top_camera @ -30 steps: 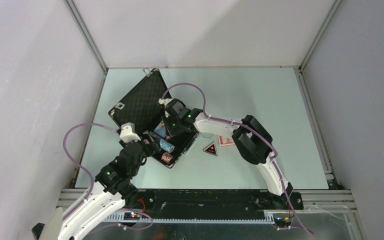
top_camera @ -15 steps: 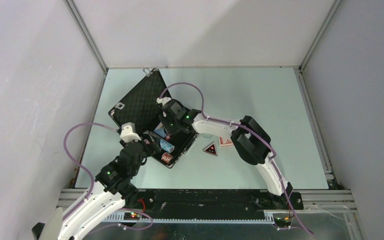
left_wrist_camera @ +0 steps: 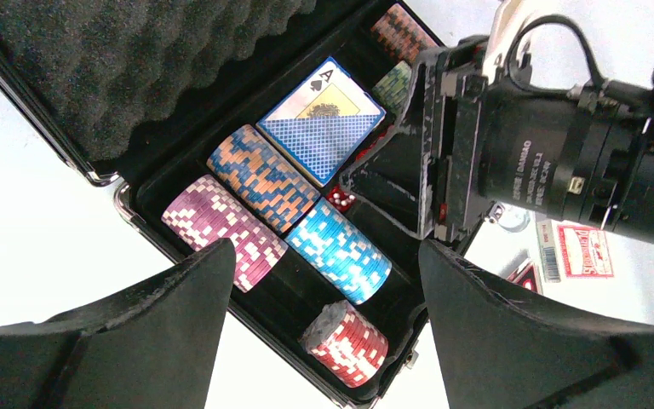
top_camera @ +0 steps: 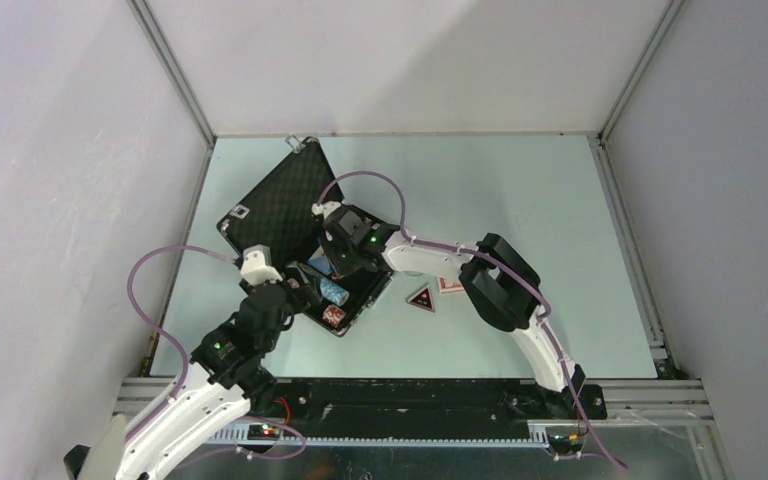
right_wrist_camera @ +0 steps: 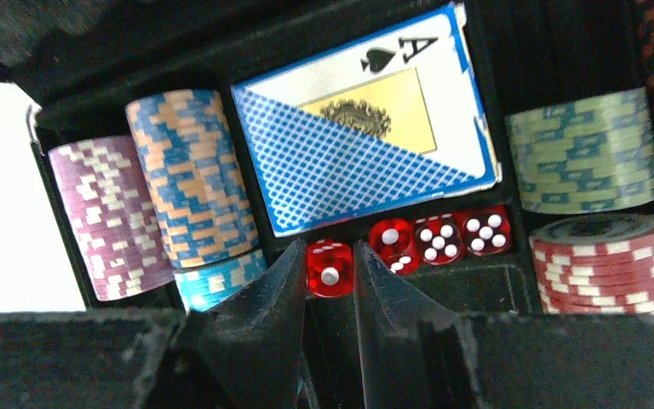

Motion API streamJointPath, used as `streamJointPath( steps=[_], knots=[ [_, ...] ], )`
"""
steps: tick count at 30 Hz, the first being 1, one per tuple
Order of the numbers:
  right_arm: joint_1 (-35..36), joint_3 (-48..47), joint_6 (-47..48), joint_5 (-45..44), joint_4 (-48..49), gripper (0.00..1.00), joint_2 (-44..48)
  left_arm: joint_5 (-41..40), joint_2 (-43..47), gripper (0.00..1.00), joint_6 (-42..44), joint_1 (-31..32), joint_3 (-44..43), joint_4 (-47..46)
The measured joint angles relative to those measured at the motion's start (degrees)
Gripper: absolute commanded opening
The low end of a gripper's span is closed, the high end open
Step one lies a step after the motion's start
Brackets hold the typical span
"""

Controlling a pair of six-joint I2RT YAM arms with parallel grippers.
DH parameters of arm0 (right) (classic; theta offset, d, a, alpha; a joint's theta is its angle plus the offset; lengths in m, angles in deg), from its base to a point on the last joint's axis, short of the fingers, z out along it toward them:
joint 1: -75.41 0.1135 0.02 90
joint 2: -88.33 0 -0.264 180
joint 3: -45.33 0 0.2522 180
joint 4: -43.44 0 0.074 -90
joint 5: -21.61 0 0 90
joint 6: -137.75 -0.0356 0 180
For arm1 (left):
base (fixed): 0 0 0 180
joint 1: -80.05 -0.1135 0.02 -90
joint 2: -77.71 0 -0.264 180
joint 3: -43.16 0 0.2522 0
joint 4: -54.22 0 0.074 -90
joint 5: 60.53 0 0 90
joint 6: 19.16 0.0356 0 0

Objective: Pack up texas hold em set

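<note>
Red plastic, small and hard: one red die (right_wrist_camera: 329, 271) sits squeezed between the fingertips of the right pincer (right_wrist_camera: 330, 256), which is closed to the die's width and touches two opposite flat faces. A die like this is probably light, stiff and smooth, so it may slip or spin unless the flat sides are held squarely.

It hangs low inside the open black briefcase (top_camera: 270, 205), just left of three more dice (right_wrist_camera: 443, 234) lined up in a narrow slot below the blue card deck (right_wrist_camera: 358, 119). Chip stacks lie on both sides.

The left pincer (left_wrist_camera: 325, 256) hovers near the case's near corner, spread wide and holding nothing. A red card deck (left_wrist_camera: 585, 251) and a black-red triangle (top_camera: 421, 298) lie outside on the worktop (top_camera: 520, 190).
</note>
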Motion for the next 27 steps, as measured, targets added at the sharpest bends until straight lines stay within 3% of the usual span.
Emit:
streamJointPath(
  steps=[18,22,27],
  knots=[
    [0.8,0.3,0.0,-3.1,-1.2,0.32,0.0,0.0,0.0,0.86,0.0,0.0,0.0,0.0],
    [0.7,0.0,-0.2,-3.1,-1.6,0.42,0.0,0.0,0.0,0.86,0.0,0.0,0.0,0.0],
    [1.0,-0.2,-0.2,-3.0,-1.7,0.44,0.0,0.0,0.0,0.86,0.0,0.0,0.0,0.0]
  ],
)
